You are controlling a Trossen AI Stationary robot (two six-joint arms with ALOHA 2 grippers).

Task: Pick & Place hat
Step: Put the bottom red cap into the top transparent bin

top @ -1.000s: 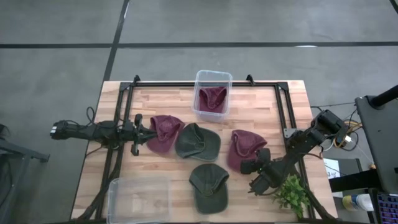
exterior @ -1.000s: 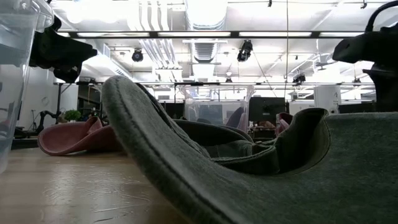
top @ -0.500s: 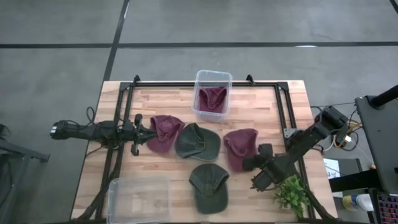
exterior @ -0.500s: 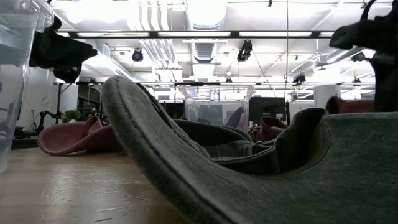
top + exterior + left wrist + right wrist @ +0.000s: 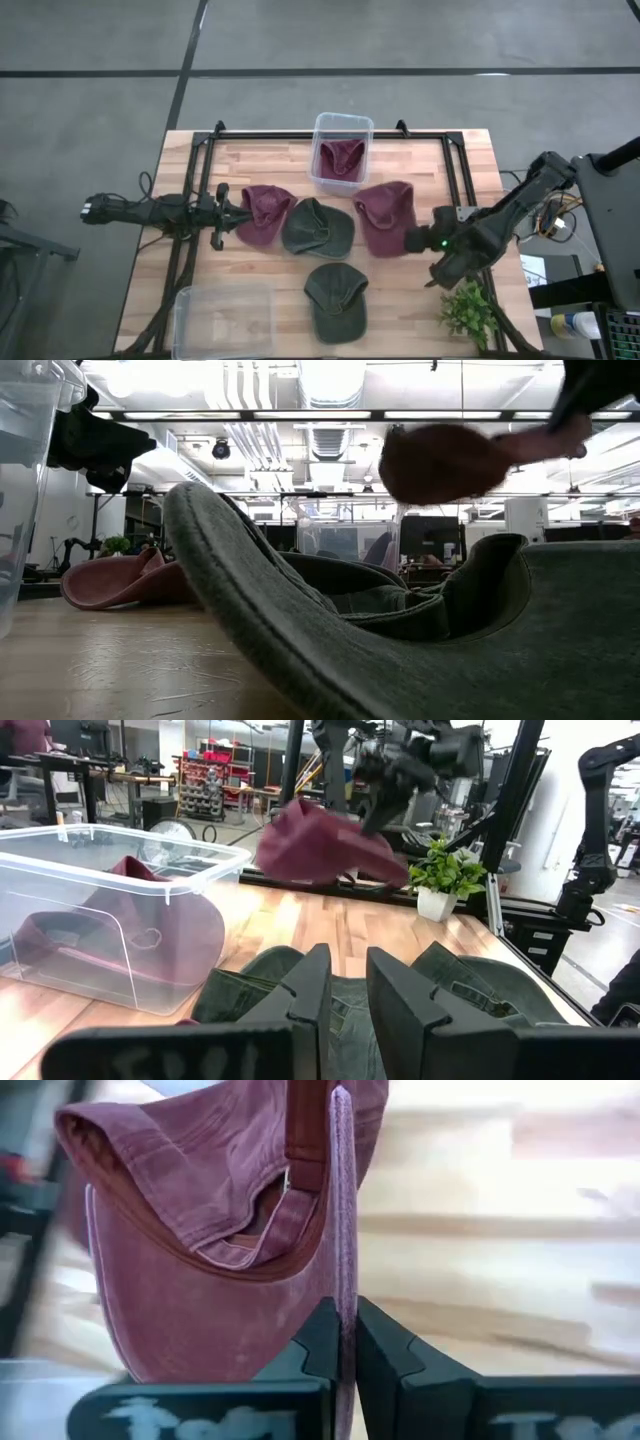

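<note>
Carrying is the step you are in — your right gripper (image 5: 418,241) is clamping the maroon hat (image 5: 385,217) by its edge, lifted off the table at about four o'clock from the clear bin (image 5: 341,150). You are needing next to swing it toward eleven o'clock, over that bin — then release. Your left gripper (image 5: 222,212) is waiting beside another maroon hat (image 5: 262,214), fingers slightly parted, gripping nothing.

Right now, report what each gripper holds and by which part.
Right gripper pinches a maroon cap by its edge, lifted. Left gripper holds nothing.
</note>
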